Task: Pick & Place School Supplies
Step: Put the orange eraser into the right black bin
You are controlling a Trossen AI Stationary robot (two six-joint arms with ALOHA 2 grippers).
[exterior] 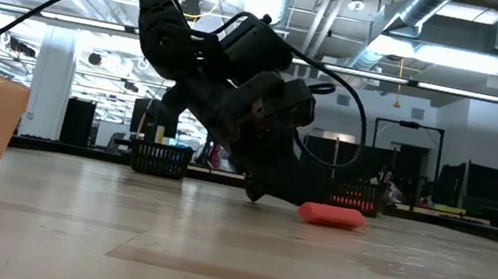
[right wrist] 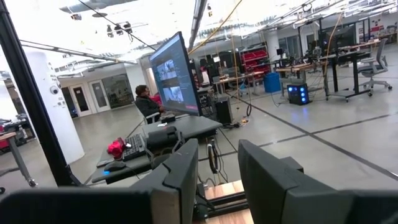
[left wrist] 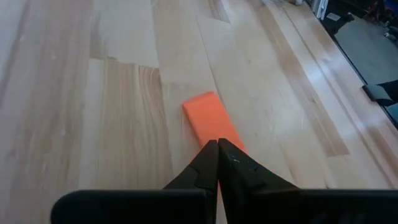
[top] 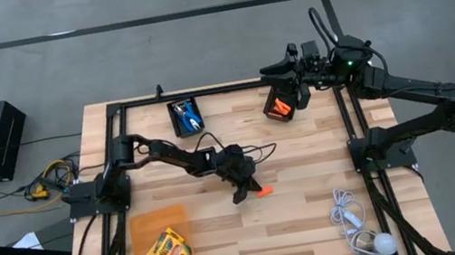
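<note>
Two shut fingers of the left gripper (left wrist: pixel 217 163) are seen touching the orange piece (left wrist: pixel 210 118) in the left wrist view; the right gripper (right wrist: pixel 217 168), parted and empty, is raised.

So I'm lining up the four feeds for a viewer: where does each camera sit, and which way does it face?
High view: overhead, facing straight down; both arms show, the left pincer beside the small stubby orange piece.
Low view: at tabletop height, facing across the wooden table; one arm comes down beside that orange piece.
Left wrist view: on the left arm, facing down; its shut fingers cover the piece's near end.
Right wrist view: on the right arm, facing the room; its own pincer shows.
Shared: the first three all see the orange piece.
</note>
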